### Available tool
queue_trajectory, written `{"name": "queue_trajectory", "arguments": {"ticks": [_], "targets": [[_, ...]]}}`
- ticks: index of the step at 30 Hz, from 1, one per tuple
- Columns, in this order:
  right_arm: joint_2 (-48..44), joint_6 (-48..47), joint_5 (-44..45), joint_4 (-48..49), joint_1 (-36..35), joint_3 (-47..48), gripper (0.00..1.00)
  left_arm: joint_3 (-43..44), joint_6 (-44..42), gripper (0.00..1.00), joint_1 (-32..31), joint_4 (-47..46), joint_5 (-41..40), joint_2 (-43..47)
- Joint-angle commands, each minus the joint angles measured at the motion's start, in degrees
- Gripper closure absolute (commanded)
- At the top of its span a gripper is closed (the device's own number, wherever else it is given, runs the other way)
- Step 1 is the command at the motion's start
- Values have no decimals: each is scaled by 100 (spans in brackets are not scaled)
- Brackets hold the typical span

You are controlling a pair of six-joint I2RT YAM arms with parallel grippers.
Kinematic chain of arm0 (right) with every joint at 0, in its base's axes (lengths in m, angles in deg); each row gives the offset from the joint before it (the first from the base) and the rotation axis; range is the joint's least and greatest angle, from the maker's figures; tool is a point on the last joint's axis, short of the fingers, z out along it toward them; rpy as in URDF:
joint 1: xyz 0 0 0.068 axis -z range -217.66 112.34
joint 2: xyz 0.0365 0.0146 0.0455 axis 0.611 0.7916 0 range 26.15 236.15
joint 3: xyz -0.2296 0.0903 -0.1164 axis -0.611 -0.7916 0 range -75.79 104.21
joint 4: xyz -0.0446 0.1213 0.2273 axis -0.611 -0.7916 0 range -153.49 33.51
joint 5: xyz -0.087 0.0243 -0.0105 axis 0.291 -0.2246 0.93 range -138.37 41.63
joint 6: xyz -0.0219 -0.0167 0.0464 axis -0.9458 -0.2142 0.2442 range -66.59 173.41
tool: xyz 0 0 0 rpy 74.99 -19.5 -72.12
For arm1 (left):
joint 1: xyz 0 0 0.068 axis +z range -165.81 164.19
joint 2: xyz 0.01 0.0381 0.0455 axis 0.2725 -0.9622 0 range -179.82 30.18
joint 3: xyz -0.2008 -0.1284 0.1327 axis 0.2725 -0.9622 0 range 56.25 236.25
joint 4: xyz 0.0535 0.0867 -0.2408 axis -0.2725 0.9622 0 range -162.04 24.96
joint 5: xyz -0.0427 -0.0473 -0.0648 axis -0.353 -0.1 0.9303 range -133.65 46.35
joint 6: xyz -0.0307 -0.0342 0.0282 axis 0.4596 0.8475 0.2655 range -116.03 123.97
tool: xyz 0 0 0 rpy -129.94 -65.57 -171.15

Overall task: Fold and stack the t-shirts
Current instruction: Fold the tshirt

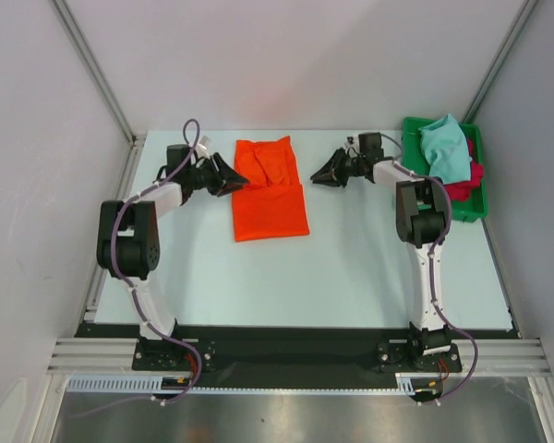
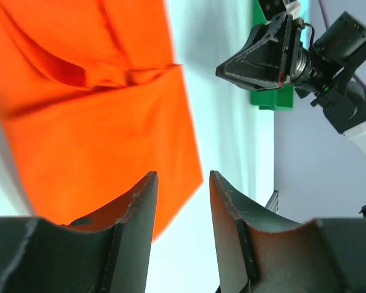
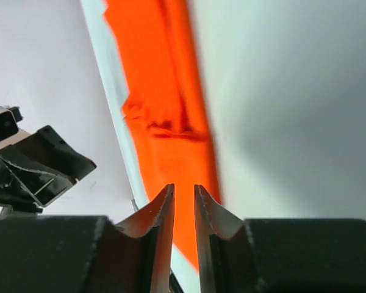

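Note:
The orange t-shirt (image 1: 270, 189) lies partly folded at the middle back of the table, its upper part narrower and creased, its lower part a flat rectangle. My left gripper (image 1: 244, 181) hovers at its left edge, jaws open and empty (image 2: 183, 178), with the orange cloth (image 2: 91, 122) below them. To the right, my right gripper (image 1: 316, 175) stands just off the shirt's other edge. Its jaws (image 3: 183, 188) are a narrow gap apart with nothing between them, and the orange shirt (image 3: 165, 91) lies beyond. A teal t-shirt (image 1: 443, 149) and a red t-shirt (image 1: 463, 189) are heaped in the tray.
A green plastic tray (image 1: 412, 129) sits at the table's back right corner, close behind the right arm's wrist. White walls with metal rails close in the table on the left, back and right. Both arm bases stand at the near edge.

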Motion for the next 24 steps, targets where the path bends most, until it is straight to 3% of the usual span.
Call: {"name": "queue_trajectory", "arguments": {"ticks": [1,5,10,14,20,24], "targets": [[-900,-442,33,-465,-149,-105,73,-568,138,55,-162,-204,-96,756],[-962,-328,-168,-360,-569,-290,69,-1368,1112,56,-408,-1458,98,757],[-795,-101,-353,105,-1089,-623,69,-1527,1166,56,-743,-1497,-148,476],[-742,234,-485,765,-1248,-1370,71,-1869,1492,57,-752,-2076,-174,212],[-1233,-283,-547,872,-1029,-2722,71,-2037,843,57,-743,-1517,114,-34],[-1673,-1258,-416,-225,-721,-2866,71,-1661,61,57,-708,-340,239,613]]}}
